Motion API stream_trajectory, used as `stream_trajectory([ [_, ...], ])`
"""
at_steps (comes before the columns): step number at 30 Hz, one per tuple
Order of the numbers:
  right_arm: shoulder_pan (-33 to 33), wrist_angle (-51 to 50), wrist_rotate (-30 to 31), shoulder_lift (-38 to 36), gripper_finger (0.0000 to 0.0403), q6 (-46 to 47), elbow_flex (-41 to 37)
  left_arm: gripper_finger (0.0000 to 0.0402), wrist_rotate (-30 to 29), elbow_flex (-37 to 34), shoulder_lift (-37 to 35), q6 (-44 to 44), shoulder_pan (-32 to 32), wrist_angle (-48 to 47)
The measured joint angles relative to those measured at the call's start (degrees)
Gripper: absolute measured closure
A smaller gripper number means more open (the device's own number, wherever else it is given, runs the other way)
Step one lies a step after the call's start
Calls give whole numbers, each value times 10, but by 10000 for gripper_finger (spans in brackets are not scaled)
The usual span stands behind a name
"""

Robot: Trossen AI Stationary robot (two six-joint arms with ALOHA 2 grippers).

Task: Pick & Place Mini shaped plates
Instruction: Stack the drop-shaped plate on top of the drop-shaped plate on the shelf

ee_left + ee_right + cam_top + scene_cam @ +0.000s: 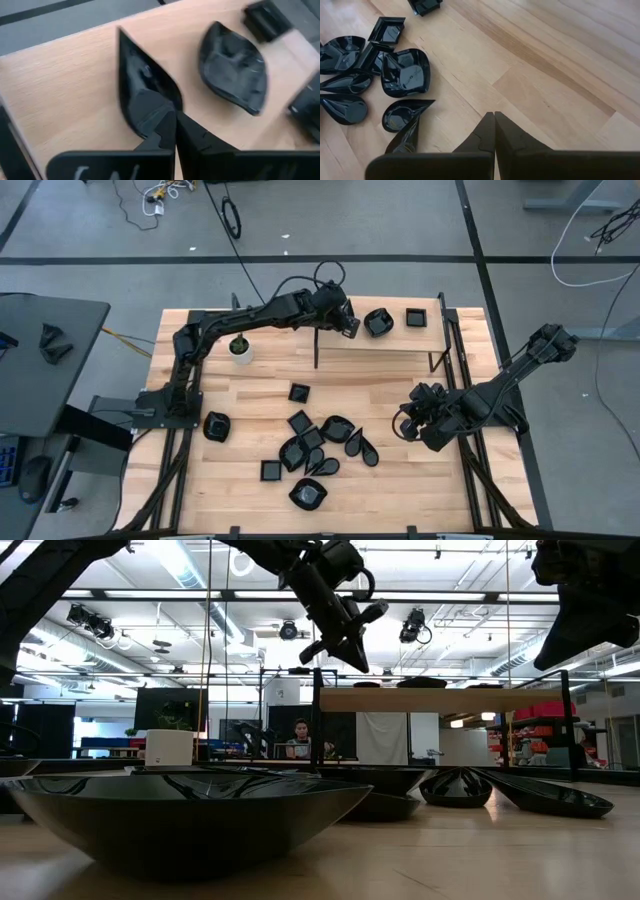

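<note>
Up on the shelf [390,343], left gripper [172,117] clamps teardrop plate [142,85], rounded plate [232,67] beside.

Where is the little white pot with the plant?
In the high view, the white pot stands on the table's far left part, just under the left arm, away from the black plates.

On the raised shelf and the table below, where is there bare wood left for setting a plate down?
Shelf: bare wood to the right of the square plate; the left gripper crowds the rounded plate. Table: bare strip between the plant pot and the lone square plate, and beside the right gripper. The central pile is crowded.
</note>
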Motion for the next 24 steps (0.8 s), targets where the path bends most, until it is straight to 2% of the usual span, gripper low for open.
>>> stream_trajectory([
  [4,0,5,0,0,401,2,0,397,33,0,-6,5,-6,-30],
  [9,0,7,3,0,401,-3,0,398,37,0,9,6,-11,-43],
  [18,0,7,4,0,401,-4,0,396,-24,0,20,12,-6,-18],
  [24,0,9,4,0,401,-9,0,395,-26,0,24,35,-8,53],
])
